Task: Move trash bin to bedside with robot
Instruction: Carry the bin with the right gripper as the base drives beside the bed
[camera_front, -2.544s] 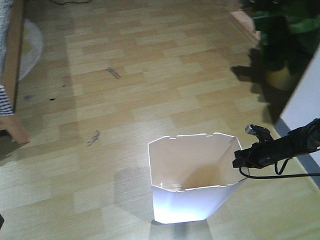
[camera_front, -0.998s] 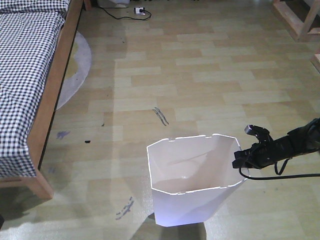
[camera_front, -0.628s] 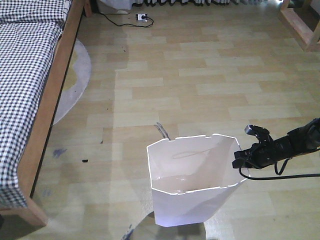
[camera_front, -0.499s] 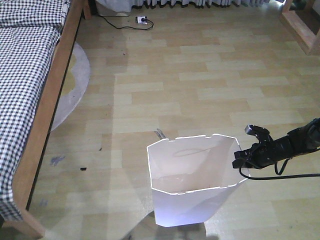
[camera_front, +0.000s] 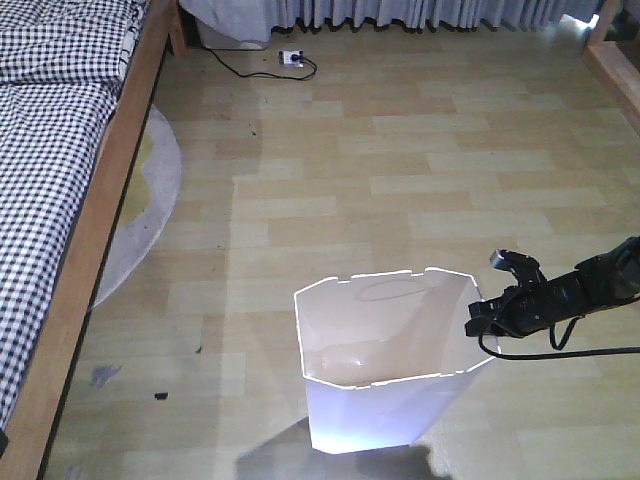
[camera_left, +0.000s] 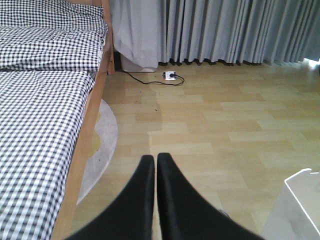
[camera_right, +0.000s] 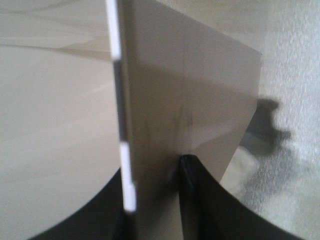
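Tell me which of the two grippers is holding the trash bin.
The right gripper: it pinches the wall of the trash bin. The left gripper is shut on nothing.

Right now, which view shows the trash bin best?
The exterior front-facing view: it shows the whole trash bin, rim and walls. The left wrist view catches only a corner; the right wrist view shows only blurred wall and rim close up.

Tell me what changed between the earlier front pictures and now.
The whole scene swung: the plant left view, the bed slid in on the left, then curtains appeared on top. The trash bin and right gripper clamped on its rim kept their place in frame.
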